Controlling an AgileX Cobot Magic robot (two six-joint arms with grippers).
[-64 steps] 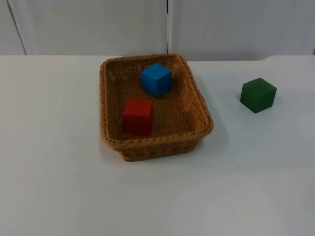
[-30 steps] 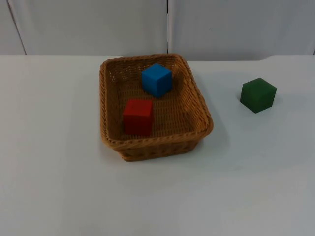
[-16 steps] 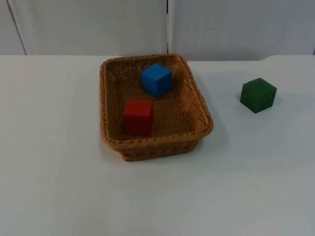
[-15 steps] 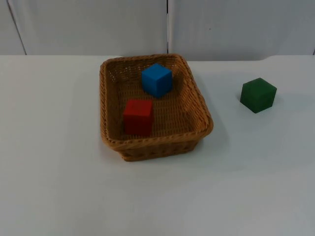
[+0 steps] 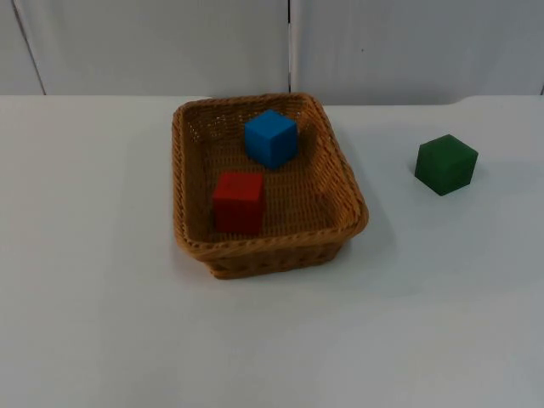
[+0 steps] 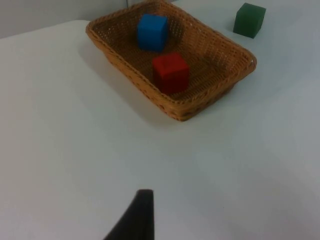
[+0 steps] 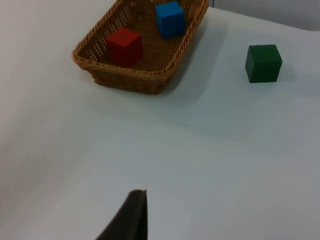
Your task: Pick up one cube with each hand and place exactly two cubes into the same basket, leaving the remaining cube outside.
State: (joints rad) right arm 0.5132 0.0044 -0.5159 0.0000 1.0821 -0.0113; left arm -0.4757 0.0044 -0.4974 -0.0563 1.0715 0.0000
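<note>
Three cubes: the blue cube (image 5: 271, 138) and red cube (image 5: 238, 201) sit apart inside one wicker basket (image 5: 191, 183); the green cube (image 5: 446, 164) rests on the white bench (image 5: 102, 297), well ahead of both tools. Whether the left tool (image 6: 142, 200) or right tool (image 7: 135, 200) is open, I cannot tell.

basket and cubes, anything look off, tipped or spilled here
Nothing stands out. The wicker basket sits flat on the table with the blue cube and red cube resting inside it, apart from each other. The green cube sits alone on the table outside, as the task wants.
</note>
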